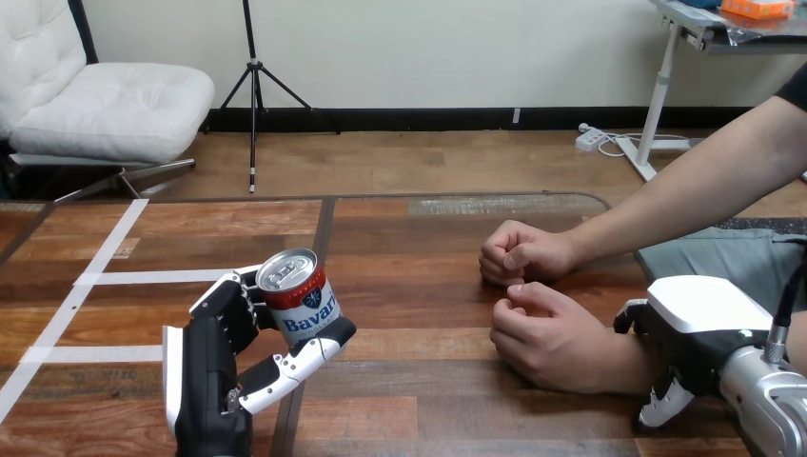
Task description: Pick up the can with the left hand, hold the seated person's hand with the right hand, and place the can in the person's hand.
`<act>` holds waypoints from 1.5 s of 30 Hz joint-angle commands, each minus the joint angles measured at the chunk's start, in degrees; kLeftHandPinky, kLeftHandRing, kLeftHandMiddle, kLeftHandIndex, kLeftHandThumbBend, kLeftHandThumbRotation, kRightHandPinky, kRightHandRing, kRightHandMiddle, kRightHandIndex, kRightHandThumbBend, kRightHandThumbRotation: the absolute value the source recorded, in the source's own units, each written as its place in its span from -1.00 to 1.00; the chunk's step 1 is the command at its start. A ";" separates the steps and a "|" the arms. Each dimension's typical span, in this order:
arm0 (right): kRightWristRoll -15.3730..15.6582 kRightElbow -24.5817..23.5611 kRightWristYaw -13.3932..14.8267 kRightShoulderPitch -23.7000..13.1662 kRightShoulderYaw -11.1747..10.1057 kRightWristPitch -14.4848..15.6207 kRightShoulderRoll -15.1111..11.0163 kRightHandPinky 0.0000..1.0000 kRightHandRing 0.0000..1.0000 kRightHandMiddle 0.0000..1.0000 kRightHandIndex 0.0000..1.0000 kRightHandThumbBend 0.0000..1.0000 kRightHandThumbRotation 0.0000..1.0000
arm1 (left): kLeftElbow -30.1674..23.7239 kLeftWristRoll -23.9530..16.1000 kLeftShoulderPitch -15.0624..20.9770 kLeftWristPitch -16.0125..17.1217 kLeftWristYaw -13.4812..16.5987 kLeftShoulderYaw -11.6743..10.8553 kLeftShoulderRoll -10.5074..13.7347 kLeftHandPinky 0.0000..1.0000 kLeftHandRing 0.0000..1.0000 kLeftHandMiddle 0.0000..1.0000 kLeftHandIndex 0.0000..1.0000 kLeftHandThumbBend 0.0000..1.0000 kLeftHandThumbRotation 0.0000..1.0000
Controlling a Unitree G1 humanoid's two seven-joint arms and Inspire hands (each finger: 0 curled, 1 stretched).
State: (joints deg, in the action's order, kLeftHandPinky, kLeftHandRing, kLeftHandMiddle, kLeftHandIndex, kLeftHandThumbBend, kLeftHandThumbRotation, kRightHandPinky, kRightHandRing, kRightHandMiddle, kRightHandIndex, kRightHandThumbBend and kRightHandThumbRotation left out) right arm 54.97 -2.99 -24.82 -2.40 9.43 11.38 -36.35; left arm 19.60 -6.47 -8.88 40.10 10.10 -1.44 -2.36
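Observation:
A red, white and blue can (303, 293) with a silver top is tilted in my left hand (211, 367) at the lower left. The fingers (228, 303) curl round its far side and the thumb (300, 362) presses under its near side. The person's two hands rest as fists on the table at the right, one farther (519, 252) and one nearer (542, 338). My right hand (699, 328) sits over the nearer hand's wrist, with fingers (630, 317) on the far side and the thumb (666, 405) on the near side.
The wooden table (409, 286) has white tape lines (95, 276) across its left part. The person's forearms (685, 195) reach in from the right edge. Bare wood lies between the can and the person's fists.

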 commanded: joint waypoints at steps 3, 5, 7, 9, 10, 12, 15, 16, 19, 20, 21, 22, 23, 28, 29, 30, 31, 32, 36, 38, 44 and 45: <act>-0.66 2.91 2.19 -1.96 -0.34 1.23 -0.30 0.29 0.45 0.51 0.51 0.61 -1.00 | -4.44 -0.63 2.16 0.48 0.28 -0.10 0.11 -0.09 -0.15 -0.06 0.11 0.11 -1.00; -0.81 3.32 2.98 -1.96 -0.31 0.94 -0.28 0.16 0.35 0.44 0.48 0.61 -1.00 | -4.56 -0.86 2.11 0.35 0.43 -0.14 0.10 -0.10 -0.15 -0.07 0.11 0.12 -1.00; -1.10 3.61 3.64 -1.94 -0.36 0.68 -0.23 0.05 0.25 0.35 0.44 0.62 -1.00 | -4.65 -1.21 2.07 0.24 0.64 -0.18 0.12 -0.09 -0.15 -0.07 0.10 0.12 -1.00; -1.60 3.87 3.90 -1.98 -0.43 0.65 -0.09 -0.06 0.14 0.27 0.40 0.62 -1.00 | -4.64 -0.80 2.04 0.26 0.38 -0.16 0.12 -0.08 -0.15 -0.07 0.10 0.12 -1.00; -1.76 3.93 3.97 -1.99 -0.42 0.66 -0.07 -0.12 0.09 0.22 0.38 0.62 -1.00 | -4.64 -0.67 2.04 0.27 0.30 -0.14 0.12 -0.08 -0.15 -0.07 0.10 0.12 -1.00; -2.00 4.24 4.05 -2.13 -0.30 0.89 -0.01 -0.23 -0.03 0.13 0.34 0.61 -1.00 | -4.78 -0.73 1.97 0.07 0.38 -0.19 0.10 -0.08 -0.15 -0.07 0.10 0.12 -1.00; -2.52 4.69 4.71 -2.20 -0.30 0.59 0.04 -0.41 -0.22 -0.03 0.30 0.60 -1.00 | -5.01 -0.92 1.88 -0.25 0.50 -0.22 0.11 -0.07 -0.15 -0.07 0.11 0.12 -1.00; -2.67 4.79 4.91 -2.20 -0.31 0.48 0.03 -0.44 -0.26 -0.06 0.28 0.60 -1.00 | -5.07 -0.96 1.86 -0.33 0.52 -0.22 0.11 -0.06 -0.15 -0.07 0.11 0.12 -1.00; -3.55 5.21 5.39 -2.28 -0.45 0.21 0.14 -0.53 -0.36 -0.16 0.27 0.60 -1.00 | -5.29 -0.82 1.78 -0.57 0.43 -0.21 0.09 -0.05 -0.14 -0.07 0.11 0.12 -1.00; -3.84 5.24 5.36 -2.34 -0.44 0.26 0.16 -0.56 -0.39 -0.19 0.26 0.60 -1.00 | -5.28 -0.82 1.79 -0.52 0.45 -0.22 0.09 -0.05 -0.14 -0.07 0.11 0.12 -1.00; -4.03 5.25 5.35 -2.39 -0.40 0.33 0.14 -0.57 -0.40 -0.20 0.25 0.60 -1.00 | -5.28 -0.83 1.79 -0.50 0.47 -0.23 0.09 -0.05 -0.14 -0.06 0.11 0.12 -1.00; -4.20 5.26 5.37 -2.43 -0.33 0.39 0.09 -0.60 -0.43 -0.21 0.24 0.61 -1.00 | -5.30 -0.84 1.79 -0.49 0.49 -0.24 0.09 -0.05 -0.14 -0.06 0.11 0.12 -1.00; -4.37 5.28 5.60 -2.40 -0.28 0.22 0.00 -0.61 -0.43 -0.22 0.23 0.61 -1.00 | -5.32 -0.86 1.79 -0.47 0.49 -0.27 0.13 -0.05 -0.14 -0.06 0.11 0.12 -1.00; -5.03 5.64 6.07 -2.48 -0.12 -0.07 -0.17 -0.60 -0.40 -0.19 0.21 0.60 -1.00 | -5.28 -0.11 1.82 -0.35 -0.03 -0.24 0.21 -0.05 -0.14 -0.06 0.11 0.11 -1.00; -5.04 5.89 6.16 -2.60 -0.01 -0.13 -0.21 -0.59 -0.39 -0.18 0.20 0.60 -1.00 | -5.22 -0.08 1.84 -0.29 -0.04 -0.26 0.23 -0.05 -0.14 -0.06 0.11 0.11 -1.00; -5.03 6.07 6.25 -2.69 0.08 -0.17 -0.25 -0.58 -0.38 -0.16 0.19 0.60 -1.00 | -5.19 -0.13 1.86 -0.27 -0.01 -0.28 0.24 -0.05 -0.14 -0.06 0.11 0.10 -1.00; -5.06 6.20 6.33 -2.76 0.17 -0.19 -0.31 -0.56 -0.35 -0.14 0.17 0.60 -1.00 | -5.17 -0.15 1.88 -0.26 0.01 -0.29 0.25 -0.05 -0.14 -0.06 0.11 0.10 -1.00; -4.97 6.35 6.32 -2.87 0.35 -0.13 -0.38 -0.56 -0.35 -0.13 0.16 0.60 -1.00 | -5.12 -0.10 1.90 -0.22 -0.04 -0.30 0.26 -0.06 -0.14 -0.06 0.11 0.10 -1.00; -4.71 6.79 6.71 -3.11 0.92 -0.34 -0.73 -0.56 -0.36 -0.15 0.14 0.60 -1.00 | -5.07 -0.07 1.92 -0.27 -0.05 -0.35 0.24 -0.07 -0.14 -0.06 0.11 0.10 -1.00; -4.69 7.01 7.04 -3.17 1.09 -0.62 -0.86 -0.56 -0.36 -0.15 0.14 0.60 -1.00 | -4.97 -0.30 1.97 -0.15 0.09 -0.40 0.27 -0.07 -0.14 -0.05 0.11 0.10 -1.00; -4.87 7.95 8.42 -3.32 1.39 -1.45 -1.02 -0.54 -0.34 -0.14 0.11 0.61 -1.00 | -4.87 -0.28 1.98 0.00 0.15 -0.46 0.23 -0.06 -0.14 -0.05 0.12 0.10 -1.00; -4.99 8.06 8.52 -3.33 1.39 -1.53 -1.01 -0.53 -0.33 -0.13 0.11 0.61 -1.00 | -4.89 -0.33 1.97 -0.02 0.20 -0.48 0.23 -0.05 -0.14 -0.05 0.12 0.10 -1.00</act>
State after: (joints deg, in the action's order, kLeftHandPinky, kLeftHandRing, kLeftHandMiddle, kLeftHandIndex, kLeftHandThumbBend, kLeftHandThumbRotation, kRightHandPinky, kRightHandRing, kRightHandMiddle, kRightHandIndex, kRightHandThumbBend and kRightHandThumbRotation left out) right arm 50.57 3.03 -16.93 -3.78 10.59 10.28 -36.35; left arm 17.88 -7.06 -9.08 39.00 10.22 -1.57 -2.36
